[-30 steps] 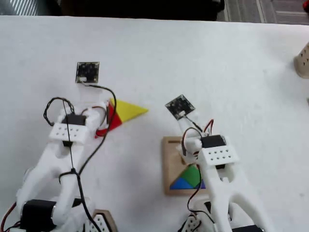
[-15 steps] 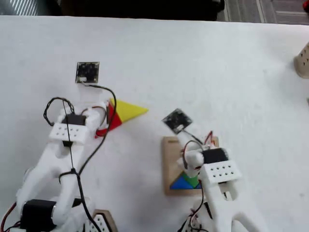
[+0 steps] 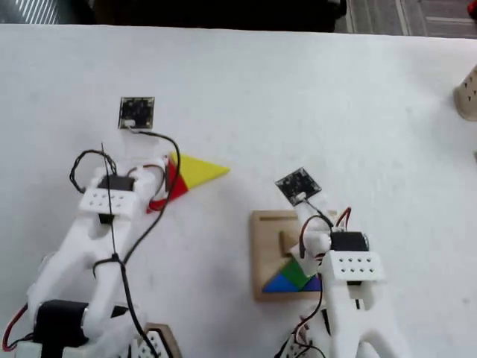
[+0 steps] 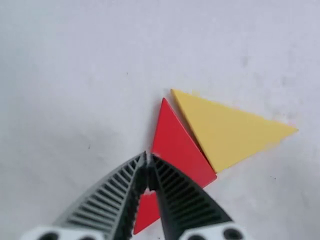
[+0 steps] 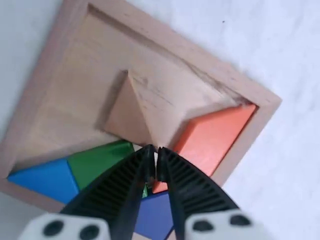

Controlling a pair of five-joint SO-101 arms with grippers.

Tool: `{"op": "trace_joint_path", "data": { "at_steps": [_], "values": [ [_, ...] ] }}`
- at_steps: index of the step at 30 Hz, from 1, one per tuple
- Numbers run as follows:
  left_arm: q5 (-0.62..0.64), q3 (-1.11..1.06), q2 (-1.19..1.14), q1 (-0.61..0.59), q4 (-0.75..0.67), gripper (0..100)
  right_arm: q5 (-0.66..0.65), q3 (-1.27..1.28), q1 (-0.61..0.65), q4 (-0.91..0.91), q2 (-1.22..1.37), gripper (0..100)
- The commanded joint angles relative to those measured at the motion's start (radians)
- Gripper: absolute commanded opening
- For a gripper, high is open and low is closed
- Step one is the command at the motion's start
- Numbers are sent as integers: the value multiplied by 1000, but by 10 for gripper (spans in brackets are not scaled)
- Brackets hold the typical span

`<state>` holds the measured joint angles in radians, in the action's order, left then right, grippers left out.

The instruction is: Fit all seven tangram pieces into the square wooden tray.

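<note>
- Wooden tray point(image 5: 44, 75) sits on the white table point(image 3: 335, 112) under the right arm, well apart from the two loose triangles.
- Five pieces lie in the tray: a bare wood triangle point(image 5: 132, 112) near the middle, an orange piece point(image 5: 215, 135) against one rim, then a green piece point(image 5: 97, 160) and a blue piece point(image 5: 42, 177) side by side along another rim, with a dark blue piece point(image 5: 152, 215) next to the green.
- The rest of the tray floor is bare wood.
- Right gripper point(image 5: 154, 150) hangs over the tray where the green, orange and wood pieces meet. Its jaws are almost together and grip nothing.
- Its fingers hide most of the dark blue piece, so I cannot tell that piece's shape.
- Red triangle point(image 4: 177, 145) and yellow triangle point(image 4: 225, 130) lie flat on the table, touching along one edge.
- Left gripper point(image 4: 148, 159) is over the red triangle's edge, tips pressed together, nothing between them. It covers part of the red.
</note>
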<state>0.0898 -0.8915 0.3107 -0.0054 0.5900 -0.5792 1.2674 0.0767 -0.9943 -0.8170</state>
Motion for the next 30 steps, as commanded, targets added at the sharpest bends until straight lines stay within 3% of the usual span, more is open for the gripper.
{"op": "trace_joint_path", "data": {
  "at_steps": [1,6,13,21,30],
  "values": [
    [6,74,-41,5,-17,24,-14,-9,-7,44,28,18],
    [6,71,-33,5,-17,24,-9,-40,-10,51,47,18],
    [6,71,-36,5,-15,24,115,-101,-1,19,-2,17],
    [6,74,-39,5,-18,24,135,-120,239,18,38,17],
    [6,74,-39,5,-18,24,176,-127,255,170,222,17]
  ]
}}
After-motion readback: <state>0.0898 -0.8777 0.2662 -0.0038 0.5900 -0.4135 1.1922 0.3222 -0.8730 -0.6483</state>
